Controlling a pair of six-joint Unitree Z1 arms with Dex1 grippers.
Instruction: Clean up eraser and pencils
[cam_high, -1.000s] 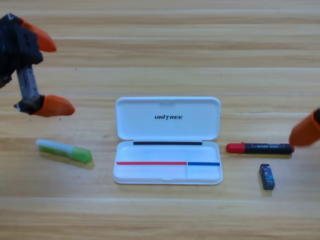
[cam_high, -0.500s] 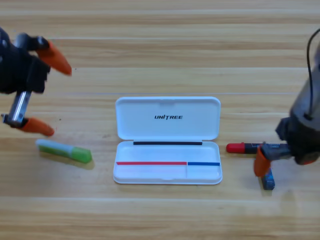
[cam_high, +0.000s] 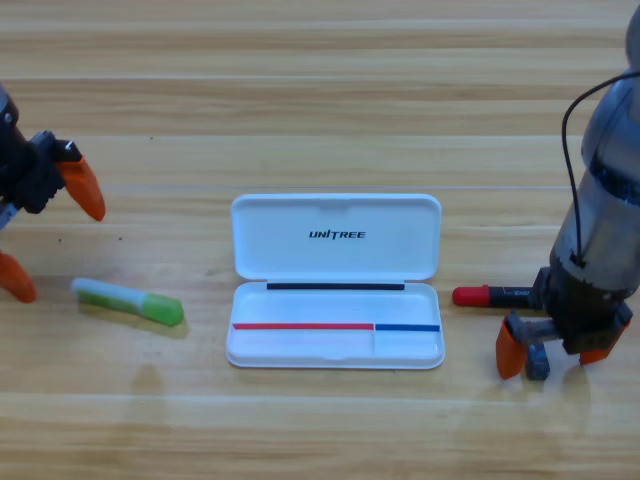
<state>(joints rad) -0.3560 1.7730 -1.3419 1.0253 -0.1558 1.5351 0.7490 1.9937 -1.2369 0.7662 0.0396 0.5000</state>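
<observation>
At four o'clock from the white case (cam_high: 336, 340), the right gripper (cam_high: 548, 355) has dropped over the eraser (cam_high: 539, 366), jaws spread either side, not yet clamped. Black pencil (cam_high: 492, 295) lies beside it. Left gripper (cam_high: 52, 232), jaws apart, has descended near the green pencil (cam_high: 129, 301). Both pickups appear imminent.

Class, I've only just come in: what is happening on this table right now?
Two robot arms are tidying stationery into an open white case. The right tool is down over the eraser, one orange jaw on each side of it, beside the black pencil. The left tool hangs open at the left edge, just above the green pencil. All three items lie on the table, and nothing is in the case yet.
</observation>
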